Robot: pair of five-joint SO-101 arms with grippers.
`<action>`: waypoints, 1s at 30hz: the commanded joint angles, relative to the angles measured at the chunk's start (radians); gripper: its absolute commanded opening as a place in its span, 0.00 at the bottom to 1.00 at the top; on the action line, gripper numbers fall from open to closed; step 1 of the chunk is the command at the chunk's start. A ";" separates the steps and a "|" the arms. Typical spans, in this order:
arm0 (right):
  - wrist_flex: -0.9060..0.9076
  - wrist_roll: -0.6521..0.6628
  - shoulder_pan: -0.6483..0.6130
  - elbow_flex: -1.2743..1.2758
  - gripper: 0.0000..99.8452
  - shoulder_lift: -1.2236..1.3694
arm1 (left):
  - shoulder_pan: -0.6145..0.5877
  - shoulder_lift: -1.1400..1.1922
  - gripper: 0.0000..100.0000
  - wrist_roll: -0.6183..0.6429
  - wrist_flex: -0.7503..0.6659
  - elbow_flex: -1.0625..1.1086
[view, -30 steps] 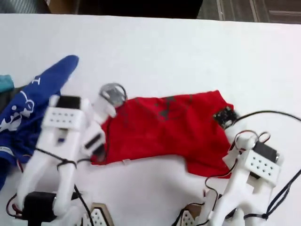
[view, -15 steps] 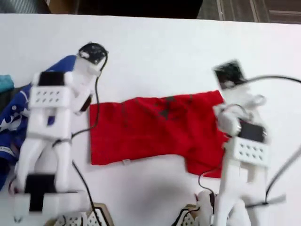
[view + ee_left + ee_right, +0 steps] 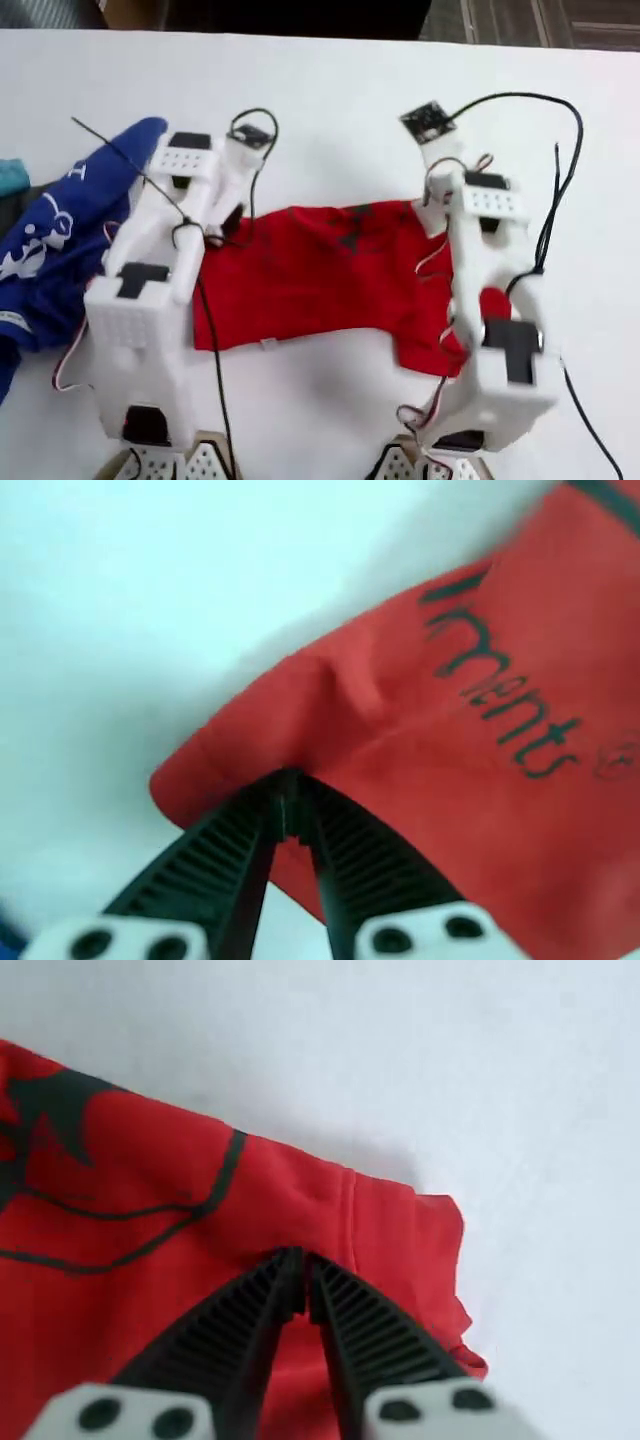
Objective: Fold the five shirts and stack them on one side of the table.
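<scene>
High view gives me the red shirt [image 3: 320, 280] lying flat in the middle of the desk [image 3: 330, 90], with a blue shirt [image 3: 60, 240] bunched at the left arm's side. My left end effector [image 3: 288, 810] is pinched closed on a corner of the red cloth, and the fabric puckers at its tips. The right end effector [image 3: 298, 1285] is closed too, nipping the red shirt near its other far corner.

Arms cover 2 ends of the red shirt [image 3: 320, 280]; the blue shirt [image 3: 60, 235] runs off the edge.
</scene>
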 commanded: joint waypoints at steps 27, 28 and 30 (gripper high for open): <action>0.392 -0.002 0.082 -0.867 0.02 0.409 | -0.074 0.496 0.02 0.043 0.364 -0.949; 0.423 -0.002 0.082 -0.887 0.02 0.401 | -0.071 0.468 0.02 0.043 0.364 -0.941; 0.476 -0.002 0.082 -0.913 0.02 0.384 | -0.057 0.394 0.03 0.040 0.364 -0.898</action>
